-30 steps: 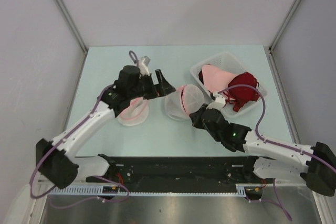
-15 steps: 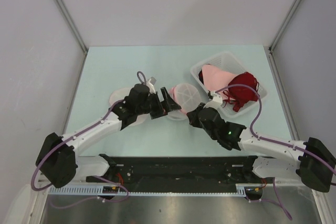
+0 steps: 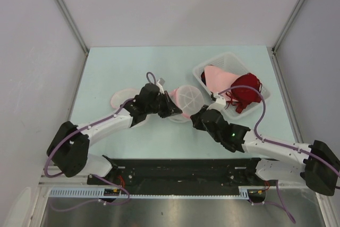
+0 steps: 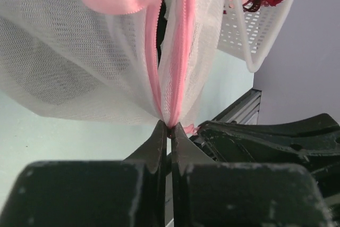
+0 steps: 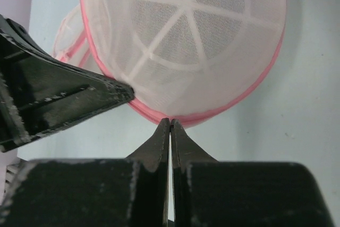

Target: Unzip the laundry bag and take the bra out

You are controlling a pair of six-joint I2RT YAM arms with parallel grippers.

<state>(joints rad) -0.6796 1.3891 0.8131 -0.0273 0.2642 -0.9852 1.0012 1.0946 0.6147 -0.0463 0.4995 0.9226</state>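
The laundry bag (image 3: 188,95), a round white mesh drum with pink trim, lies at mid-table with its spoked flat face (image 5: 186,35) showing. My left gripper (image 3: 176,111) is shut on the bag's pink zipper trim (image 4: 170,126), at the low end of the two pink zipper bands (image 4: 183,51). My right gripper (image 3: 197,115) is shut on the pink rim (image 5: 170,120) at the bag's near edge. The left fingers (image 5: 69,97) show just to its left. Only a thin dark sliver (image 4: 166,17) shows in the zipper gap, so the bra is hidden.
A white slotted basket (image 3: 208,68) stands at the back right, holding a pale pink garment (image 3: 218,78) and a dark red garment (image 3: 245,87). A flat pale pink mesh piece (image 3: 122,98) lies under the left arm. A black rail (image 3: 175,171) runs along the near edge.
My left arm came down to the laundry bag, and its open jaws closed on the pink zipper trim. The bag now lies flatter; the right gripper kept its grip.
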